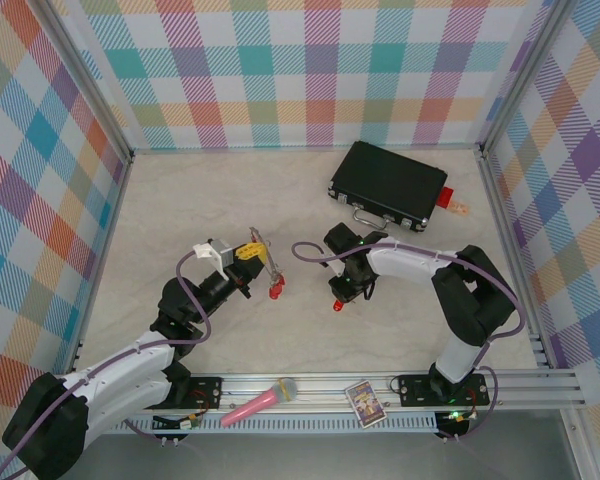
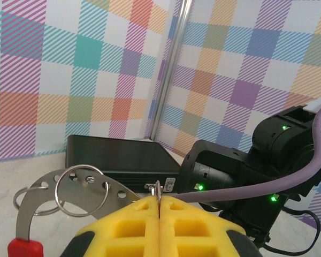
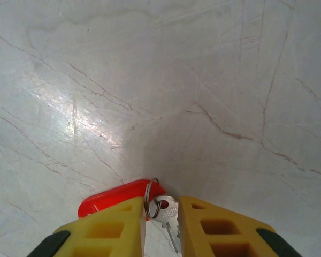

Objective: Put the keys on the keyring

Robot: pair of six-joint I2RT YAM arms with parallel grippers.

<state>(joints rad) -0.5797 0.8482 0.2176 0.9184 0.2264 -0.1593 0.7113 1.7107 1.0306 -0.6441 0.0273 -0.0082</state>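
Left end effector (image 1: 252,252), left of centre in the top view, had its yellow fingers (image 2: 123,225) pressed together on a thin metal edge that looked part of the keyring (image 2: 80,190). This was probably to hold it up off the table (image 1: 180,200), steady for threading. Right end effector (image 3: 161,214), near centre in the top view, sat low over the table with its fingers a little apart around a key (image 3: 117,195), likely placed to lift it. Whether it truly gripped, I could not tell. A black case (image 1: 388,185) lay well apart at upper right. The keyring sat at lower left of the left wrist view, and its red tip (image 2: 24,249) was cut off by the frame. Red tags (image 1: 275,290) hung beneath it, too small to count.
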